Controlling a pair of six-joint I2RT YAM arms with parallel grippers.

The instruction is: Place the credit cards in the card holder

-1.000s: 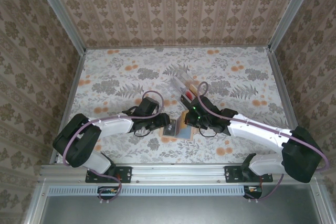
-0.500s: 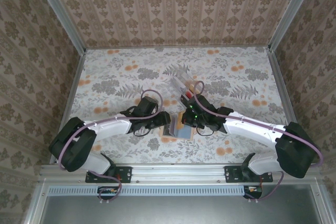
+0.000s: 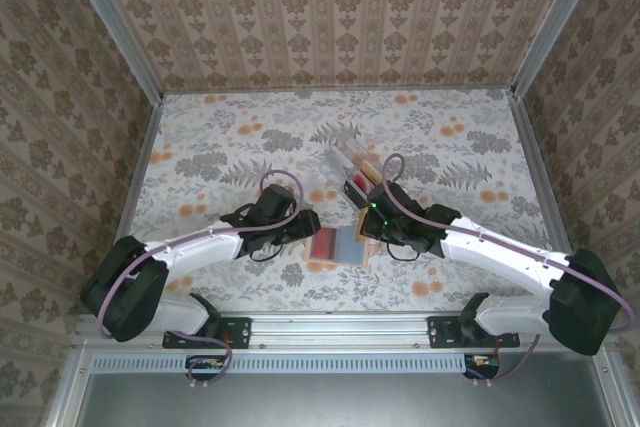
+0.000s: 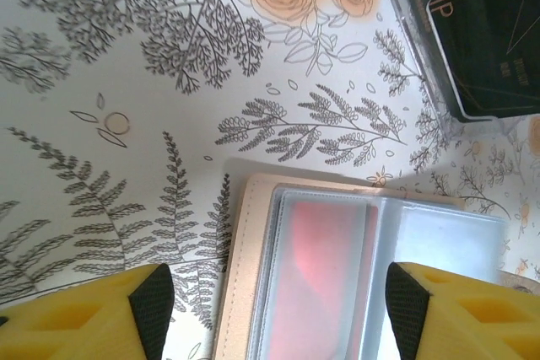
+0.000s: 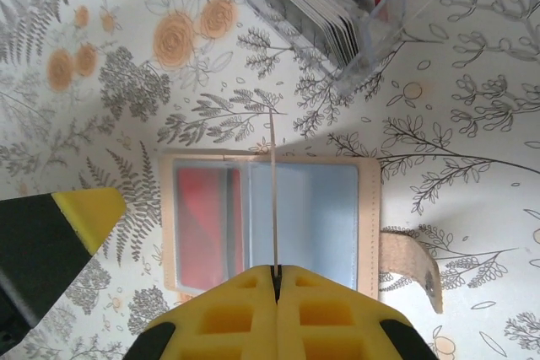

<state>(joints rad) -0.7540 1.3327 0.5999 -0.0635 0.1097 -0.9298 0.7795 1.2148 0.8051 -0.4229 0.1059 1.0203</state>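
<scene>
The tan card holder [image 5: 369,217] lies open and flat on the flowered table, with a red credit card [image 5: 202,225] inside its left clear sleeve. My right gripper [image 5: 276,271] is shut on a thin credit card [image 5: 274,200], seen edge-on and standing upright over the holder's blue right sleeve. My left gripper [image 4: 278,309] is open, its fingers straddling the holder [image 4: 240,276] just above the red card [image 4: 325,276]. From above, the holder [image 3: 340,247] sits between the left gripper [image 3: 308,235] and the right gripper [image 3: 366,232].
A clear plastic tray [image 5: 371,23] with several cards on edge stands just beyond the holder; a black VIP card [image 4: 481,31] shows in it. The holder's strap [image 5: 413,263] sticks out to its right. Metal rails and patterned walls border the table [image 3: 220,147].
My left gripper has opened wider, and the holder's sleeve page that stood up now lies flat, showing the red card. The right gripper has shifted slightly right with its card.
</scene>
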